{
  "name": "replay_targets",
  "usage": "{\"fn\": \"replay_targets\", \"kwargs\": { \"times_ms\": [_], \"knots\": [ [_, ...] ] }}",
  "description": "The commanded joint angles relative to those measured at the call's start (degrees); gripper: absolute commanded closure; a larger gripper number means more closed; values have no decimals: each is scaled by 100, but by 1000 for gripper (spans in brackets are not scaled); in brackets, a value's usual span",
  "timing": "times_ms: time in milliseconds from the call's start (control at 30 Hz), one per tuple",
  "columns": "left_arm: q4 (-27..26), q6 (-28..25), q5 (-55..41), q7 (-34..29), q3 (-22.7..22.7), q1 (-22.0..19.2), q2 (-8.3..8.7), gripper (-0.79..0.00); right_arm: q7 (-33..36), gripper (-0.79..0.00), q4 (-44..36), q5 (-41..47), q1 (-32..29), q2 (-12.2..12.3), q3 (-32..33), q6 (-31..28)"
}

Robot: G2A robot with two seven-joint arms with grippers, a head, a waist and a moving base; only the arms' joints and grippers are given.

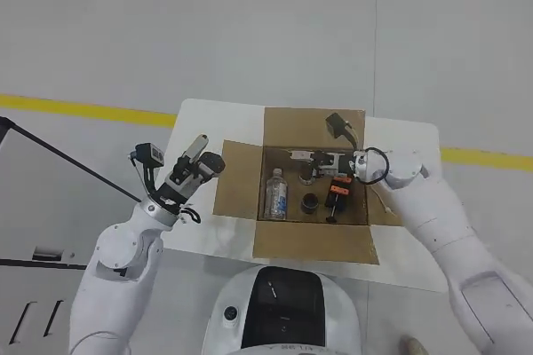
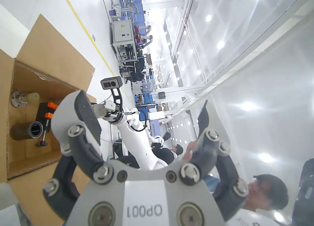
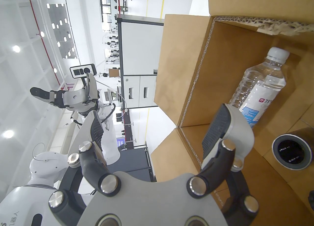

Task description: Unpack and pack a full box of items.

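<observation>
**Top view.** The cardboard box [image 1: 315,240] stands open on the white table [image 1: 409,142] with its flaps folded out. The right gripper [image 1: 309,161] is over the box interior, near the far wall. Its jaws are spread and hold nothing. The water bottle [image 1: 276,193] lies ahead of the fingertips and off to one side. A dark cylinder [image 1: 310,203] and a black-and-orange tool [image 1: 338,191] lie beside the jaws, on the robot's side. The left gripper [image 1: 206,153] is outside the box, off its left flap, angled away from the robot. Its jaws are wide apart and empty.

**Left wrist view.** The left gripper [image 2: 142,100] has its jaws fully apart with nothing between them. The box [image 2: 54,50] lies outside the jaws, beyond one finger [image 2: 83,111]. On the box floor are a flanged metal part [image 2: 18,98], the tool [image 2: 44,111] and the cylinder [image 2: 24,131].

**Right wrist view.** The right gripper [image 3: 159,114] has its jaws wide apart and grips nothing. One finger [image 3: 220,123] is in front of the box [image 3: 233,64] opening. The bottle [image 3: 262,89] lies just past that fingertip, outside the jaws. The cylinder [image 3: 292,150] is beside the same finger, with its open end toward the camera
</observation>
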Motion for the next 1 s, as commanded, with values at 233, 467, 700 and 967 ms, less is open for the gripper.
{"fn": "replay_targets", "kwargs": {
  "times_ms": [233, 467, 700, 967],
  "knots": [
    [0, 0, 0, 0, 0, 0, 0, -785, -402, -714, -1009, -893, 345, -279, -855, 2176],
    [0, 0, 0, 0, 0, 0, 0, -785, -436, -588, -809, -1536, 1129, -614, -1595, 4493],
    [0, 0, 0, 0, 0, 0, 0, -785, -40, -785, -639, -2601, 1704, -932, -2533, 5744],
    [0, 0, 0, 0, 0, 0, 0, -785, -12, -785, -539, -2558, 1789, -989, -2509, 5649]
  ]
}}
